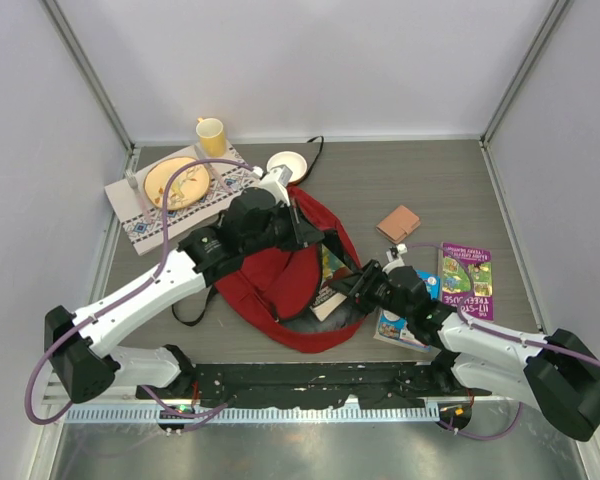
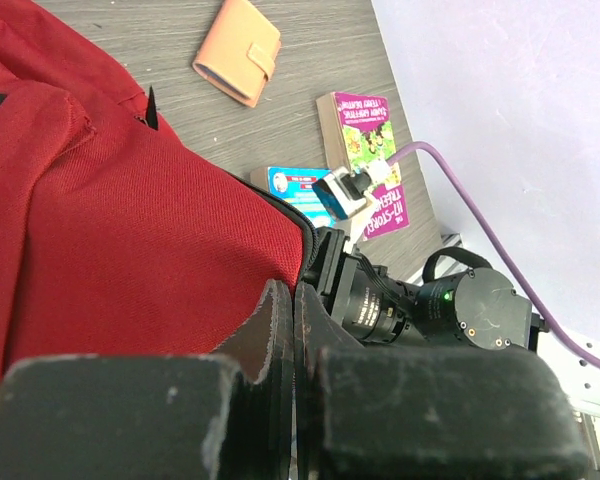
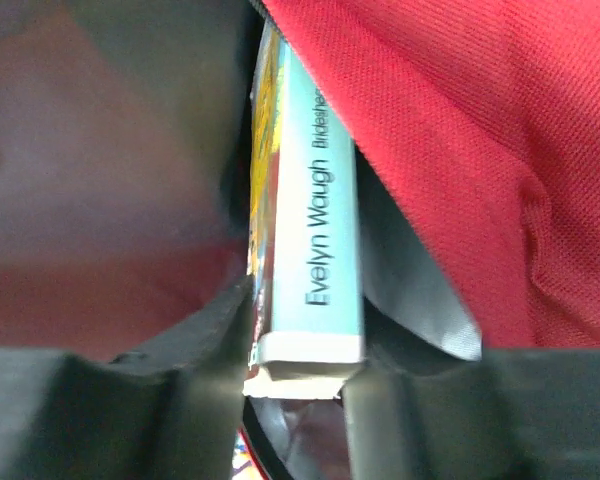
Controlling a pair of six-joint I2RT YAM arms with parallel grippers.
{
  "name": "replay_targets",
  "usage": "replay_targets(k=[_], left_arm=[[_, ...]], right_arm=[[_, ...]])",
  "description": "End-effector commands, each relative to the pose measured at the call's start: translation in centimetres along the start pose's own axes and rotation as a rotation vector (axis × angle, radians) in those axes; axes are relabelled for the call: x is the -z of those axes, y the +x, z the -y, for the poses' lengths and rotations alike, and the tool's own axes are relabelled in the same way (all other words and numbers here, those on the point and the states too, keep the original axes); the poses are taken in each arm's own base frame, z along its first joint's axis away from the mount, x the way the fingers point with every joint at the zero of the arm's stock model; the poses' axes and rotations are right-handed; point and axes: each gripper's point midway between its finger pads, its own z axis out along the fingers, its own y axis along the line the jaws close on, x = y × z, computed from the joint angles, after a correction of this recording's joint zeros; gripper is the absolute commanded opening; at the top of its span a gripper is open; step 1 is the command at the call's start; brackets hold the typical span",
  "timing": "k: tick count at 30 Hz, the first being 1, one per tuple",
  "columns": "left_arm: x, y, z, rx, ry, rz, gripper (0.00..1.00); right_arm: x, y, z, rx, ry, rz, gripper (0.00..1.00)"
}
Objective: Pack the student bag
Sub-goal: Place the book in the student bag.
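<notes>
- Student bag (image 1: 280, 290): dark-red backpack lying at table centre, mouth turned right toward the right arm.
- Left gripper (image 2: 293, 300): closed tight, apparently pinching the bag's black zip rim on its far-right side and lifting the mouth.
- Right gripper (image 3: 300, 395): about a third open, jaws flanking an Evelyn Waugh paperback (image 3: 320, 230); clamped or merely touching, not discernible.
- Paperback: spine toward the wrist camera, far end inside the grey lining, near end protruding.
- Step in hand, by judgement: seating the paperback. Best done with a straight push along the spine, rim held high, clear of the lining fold on the right.
- Waiting right of the bag: purple book (image 1: 466, 280), tan wallet (image 1: 398, 223).
</notes>
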Motion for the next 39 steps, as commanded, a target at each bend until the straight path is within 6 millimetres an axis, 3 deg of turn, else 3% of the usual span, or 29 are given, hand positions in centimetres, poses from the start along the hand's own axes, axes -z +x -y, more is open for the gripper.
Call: replay_targets(k=[1,4,5,7,8,10,11,13,14,16,19,20,26,31,35,39], left_arm=[[0.2,-1.9,2.8,0.015,0.113,0.059,0.00],[0.2,-1.7,2.4,0.015,0.105,0.062,0.00],[0.2,-1.7,2.3,0.014,0.102,0.063,0.00],[0.5,-1.8,2.4,-0.002,0.104,0.069,0.00],[0.7,-2.0,2.4,-0.005,0.099,0.077,0.00],[1.1,-2.6,2.4,-0.025,0.094,0.095,0.00],[1.2,-2.7,2.4,-0.030,0.087,0.096,0.00],[1.6,-3.3,3.0,-0.059,0.097,0.105,0.00],[1.7,-3.4,3.2,-0.066,0.099,0.103,0.00],[2.0,-4.0,3.8,-0.084,0.113,0.109,0.00],[2.5,-4.3,4.8,-0.105,0.143,0.101,0.00],[2.6,-4.2,4.8,-0.112,0.144,0.096,0.00],[3.4,-4.1,5.1,-0.138,0.163,0.090,0.00],[3.9,-3.9,5.4,-0.167,0.183,0.084,0.00],[3.4,-3.5,6.2,-0.166,0.232,0.061,0.00],[3.2,-3.5,7.1,-0.159,0.272,0.049,0.00]], right_arm=[[0.0,-1.7,-5.3,0.004,-0.147,0.061,0.26],[0.6,-2.2,-6.8,0.026,-0.182,0.081,0.06],[0.8,-2.3,-7.6,0.037,-0.187,0.083,0.03],[1.5,-2.2,-9.4,0.086,-0.235,0.069,0.01],[2.0,-2.3,-11.3,0.100,-0.277,0.064,0.01],[2.6,-1.3,-13.3,0.109,-0.345,-0.006,0.01],[3.4,-1.0,-15.7,0.111,-0.440,-0.028,0.01],[4.2,0.4,-17.8,0.076,-0.536,-0.133,0.01],[5.3,0.4,-19.8,0.079,-0.637,-0.141,0.01],[4.6,0.0,-19.6,0.014,-0.633,-0.133,0.01],[1.9,-1.2,-16.6,0.004,-0.524,-0.050,0.01],[0.1,-1.4,-14.5,-0.014,-0.447,-0.040,0.01],[-4.3,-2.0,-12.4,-0.024,-0.397,-0.026,0.01],[-3.0,-0.4,-16.4,0.065,-0.552,-0.106,0.01],[-2.7,-0.6,-17.8,0.110,-0.607,-0.040,0.01],[-3.9,-1.4,-17.9,0.065,-0.609,0.020,0.02]])
